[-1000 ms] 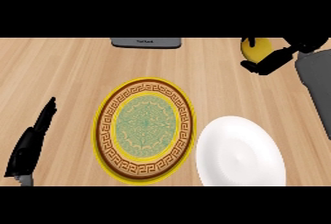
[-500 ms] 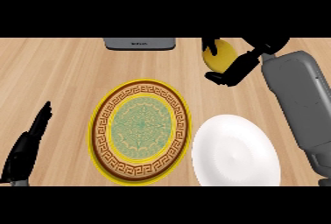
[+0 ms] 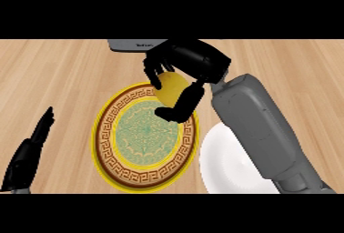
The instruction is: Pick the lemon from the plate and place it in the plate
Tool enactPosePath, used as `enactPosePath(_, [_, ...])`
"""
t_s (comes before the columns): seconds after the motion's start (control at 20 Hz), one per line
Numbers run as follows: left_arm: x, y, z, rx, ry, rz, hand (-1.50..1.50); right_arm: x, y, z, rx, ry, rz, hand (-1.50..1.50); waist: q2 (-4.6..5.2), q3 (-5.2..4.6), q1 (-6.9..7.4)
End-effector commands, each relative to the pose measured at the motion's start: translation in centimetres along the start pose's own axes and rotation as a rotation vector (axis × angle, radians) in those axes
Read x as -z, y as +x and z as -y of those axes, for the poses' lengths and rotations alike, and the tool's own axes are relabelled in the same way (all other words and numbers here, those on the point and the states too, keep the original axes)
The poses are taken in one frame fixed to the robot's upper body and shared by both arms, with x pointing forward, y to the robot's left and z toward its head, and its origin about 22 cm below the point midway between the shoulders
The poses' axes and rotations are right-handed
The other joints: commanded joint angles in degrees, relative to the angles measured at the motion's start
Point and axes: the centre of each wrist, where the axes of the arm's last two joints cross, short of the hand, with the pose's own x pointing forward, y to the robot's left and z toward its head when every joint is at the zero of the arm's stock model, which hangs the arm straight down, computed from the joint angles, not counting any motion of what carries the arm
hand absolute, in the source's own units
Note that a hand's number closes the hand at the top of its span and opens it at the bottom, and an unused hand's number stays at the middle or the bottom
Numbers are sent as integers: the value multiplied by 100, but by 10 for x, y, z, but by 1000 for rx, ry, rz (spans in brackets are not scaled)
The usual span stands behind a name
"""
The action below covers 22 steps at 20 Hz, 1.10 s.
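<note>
My right hand (image 3: 191, 61) is curled round the yellow lemon (image 3: 170, 86) and holds it over the far right rim of the patterned plate (image 3: 128, 157), which has a yellow edge, a brown key border and a green middle. Part of the lemon is hidden by the fingers. The plain white plate (image 3: 225, 170) lies to the right of the patterned one, partly covered by my right forearm. My left hand (image 3: 30, 152) rests open at the lower left, fingers straight, away from both plates.
A grey device (image 3: 133, 45) lies at the counter's far edge, just behind my right hand. The wooden counter (image 3: 60, 73) spreads to the left and far right.
My right hand has carried the lemon leftward and nearer, from the far right of the counter to above the patterned plate's rim. The left hand has barely shifted.
</note>
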Motion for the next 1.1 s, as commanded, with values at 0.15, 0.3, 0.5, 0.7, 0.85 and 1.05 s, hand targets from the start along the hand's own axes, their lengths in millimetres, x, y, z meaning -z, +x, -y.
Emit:
enactPosePath(0.15, [2,-2,1,5,-15,15,0,30,24,-67,-25,125,-54,150,18,0,81])
enactPosePath(0.3, [-9,4,11,-16,-16,13,0,34,31,-89,-21,149,-82,150,13,1,125])
enactPosePath(0.5, [2,13,11,-4,-18,23,0,25,6,-114,108,261,-102,150,26,3,133])
enactPosePath(0.7, [6,19,13,2,-32,13,0,29,15,-126,160,179,-285,-150,18,2,162])
enactPosePath(0.85, [10,13,-3,-5,-22,32,0,22,7,-155,146,167,-271,-150,28,2,133])
enactPosePath(1.05, [4,0,-4,-6,-19,22,0,29,-3,-132,261,44,-232,-150,41,1,146])
